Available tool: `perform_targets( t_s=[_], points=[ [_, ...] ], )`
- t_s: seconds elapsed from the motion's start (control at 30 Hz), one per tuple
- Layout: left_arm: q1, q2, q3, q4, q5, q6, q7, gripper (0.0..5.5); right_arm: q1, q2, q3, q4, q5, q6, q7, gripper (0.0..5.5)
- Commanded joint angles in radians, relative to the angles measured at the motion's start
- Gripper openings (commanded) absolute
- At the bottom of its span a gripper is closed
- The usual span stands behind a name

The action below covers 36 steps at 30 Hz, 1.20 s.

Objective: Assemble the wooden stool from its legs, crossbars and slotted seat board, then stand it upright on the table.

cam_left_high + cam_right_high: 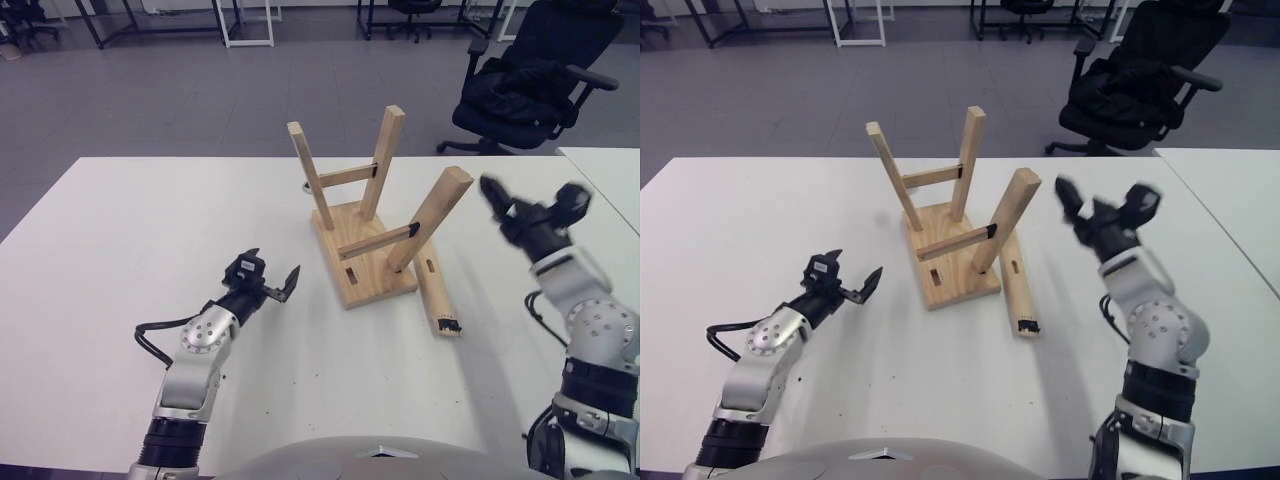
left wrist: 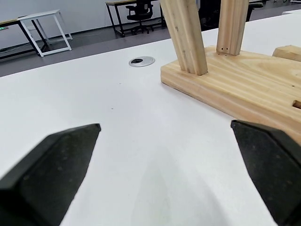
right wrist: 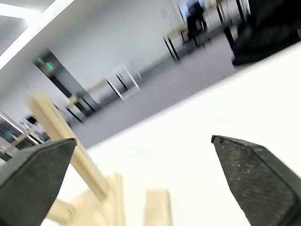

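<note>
Here, the pale wooden slotted seat board (image 1: 372, 287) lies flat on the white table (image 1: 120, 230), underside up. Three square wooden legs stand in it and point upward. The far-left leg (image 1: 310, 175) leans left, the far-right leg (image 1: 383, 160) leans slightly right, and the near-right leg (image 1: 432, 215) tilts strongly right. An upper wooden crossbar (image 1: 345, 177) joins the two far legs. A lower crossbar (image 1: 375, 242) runs to the tilted one. A fourth, loose wooden leg (image 1: 437, 295) lies flat just beside the board's right edge, with its long axis running near to far and its dark-tipped end toward the robot.

The left gripper (image 1: 274, 271) sits low over the table to the left of the board, fingers spread apart and empty. The right gripper (image 1: 530, 200) hangs raised to the right of the stool, fingers wide and holding nothing.
</note>
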Motion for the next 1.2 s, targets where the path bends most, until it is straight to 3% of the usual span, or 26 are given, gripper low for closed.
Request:
perform_targets(
  t_s=[0.03, 0.2, 0.8, 1.03, 1.2],
  points=[
    [-0.011, 0.003, 0.012, -0.013, -0.007, 0.002, 0.004, 5.11, 0.093, -0.070, 0.168, 0.032, -0.179, 0.062, 0.048, 5.35],
    [-0.009, -0.005, 0.004, -0.022, -0.004, 0.009, 0.013, 5.11, 0.125, -0.067, 0.249, -0.018, -0.263, 0.124, 0.090, 5.35],
    [-0.009, -0.011, -0.020, -0.013, 0.011, 0.009, 0.016, 5.11, 0.025, 0.008, 0.321, -0.052, -0.451, 0.194, 0.094, 5.35],
    [-0.010, -0.010, -0.031, -0.010, 0.017, 0.008, 0.015, 5.11, 0.036, -0.035, 0.392, -0.069, -0.499, 0.334, 0.125, 5.35],
    [-0.010, -0.008, -0.032, -0.011, 0.018, 0.008, 0.016, 5.11, 0.051, -0.052, 0.358, -0.074, -0.542, 0.345, 0.123, 5.22]
  ],
)
